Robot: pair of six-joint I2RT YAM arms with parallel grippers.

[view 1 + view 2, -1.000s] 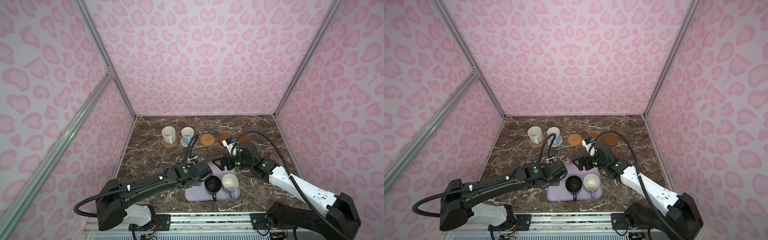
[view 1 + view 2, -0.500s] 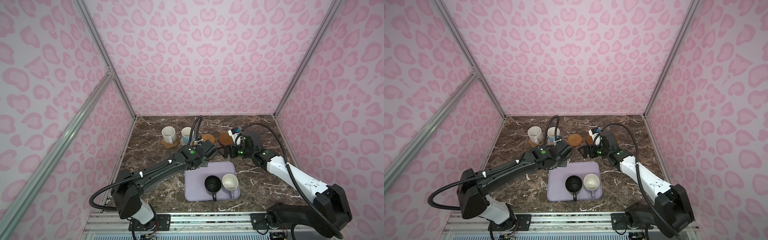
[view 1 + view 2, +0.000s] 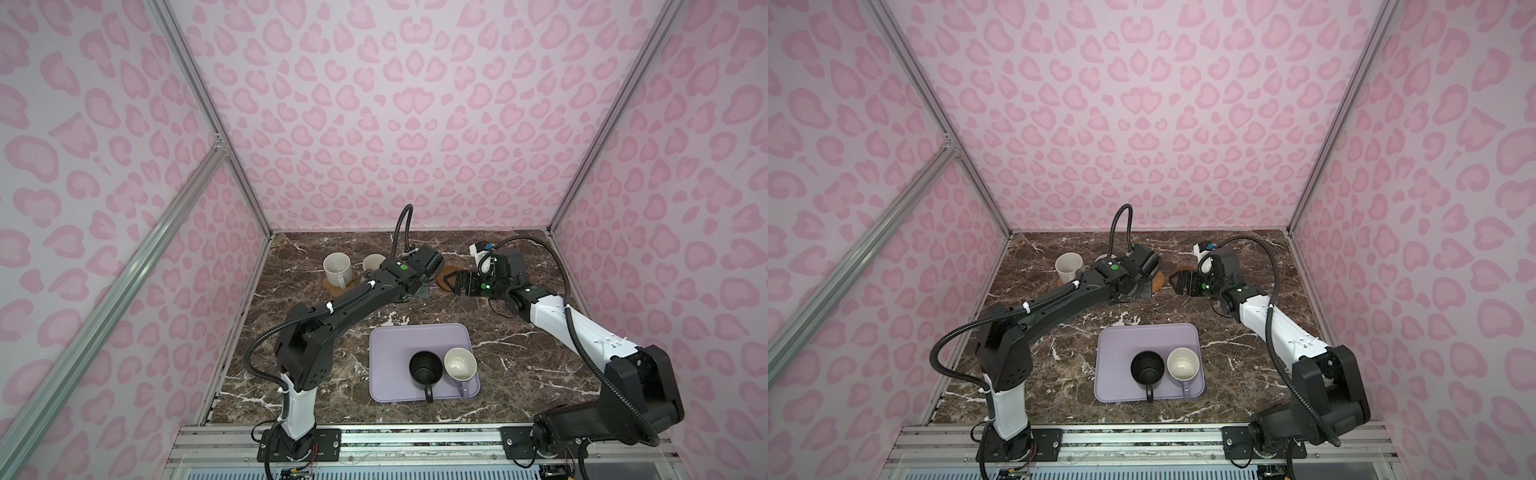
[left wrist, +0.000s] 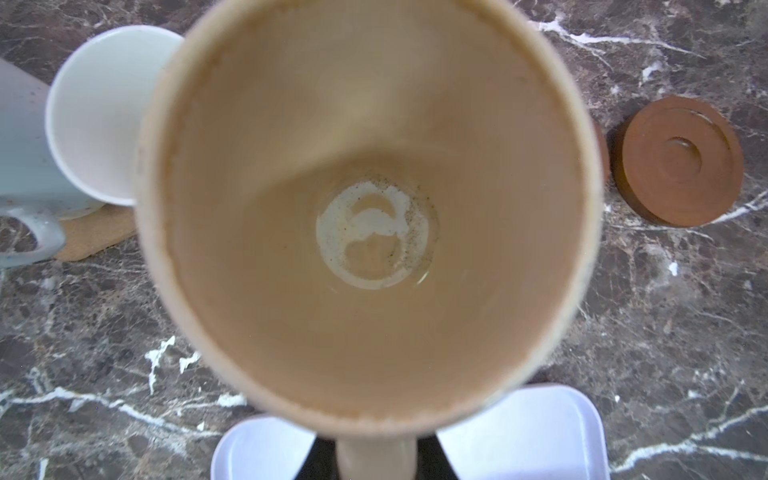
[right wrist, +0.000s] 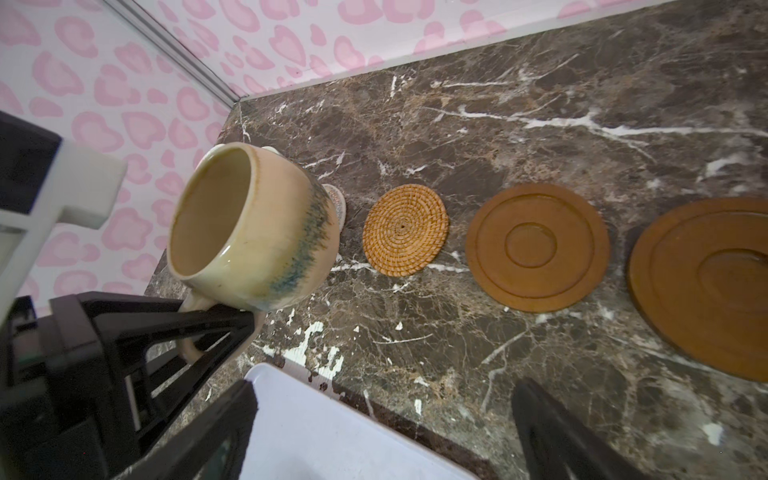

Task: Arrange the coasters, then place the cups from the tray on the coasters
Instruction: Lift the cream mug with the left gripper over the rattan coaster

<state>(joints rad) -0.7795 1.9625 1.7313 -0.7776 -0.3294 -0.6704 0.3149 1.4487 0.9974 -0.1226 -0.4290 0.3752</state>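
Note:
My left gripper [image 5: 208, 326] is shut on the handle of the cream-yellow cup [image 5: 249, 228], which hangs above the marble just left of the rattan coaster [image 5: 405, 230]. The cup [image 4: 365, 208] fills the left wrist view. Two brown wooden coasters [image 5: 537, 247] [image 5: 702, 286] lie beyond the rattan one. My right gripper [image 5: 382, 399] is open and empty over the nearer brown disc [image 3: 446, 276]. The white cup [image 3: 337, 270] and light blue cup [image 3: 374, 262] stand at the back left. On the lavender tray [image 3: 395, 345] stand the black cup [image 3: 424, 369] and lavender cup [image 3: 459, 365].
Pink patterned walls close in the marble table on three sides. The left arm [image 3: 1059, 303] stretches diagonally across the table's left half. A corner of the tray [image 5: 332, 436] lies nearer to me than my right gripper's fingers. A metal rail [image 3: 374, 444] runs along the front edge.
My left gripper has carried the cream-yellow cup from the tray back toward the row of coasters. My right gripper has moved from the tray's far edge back to the brown discs, staying open.

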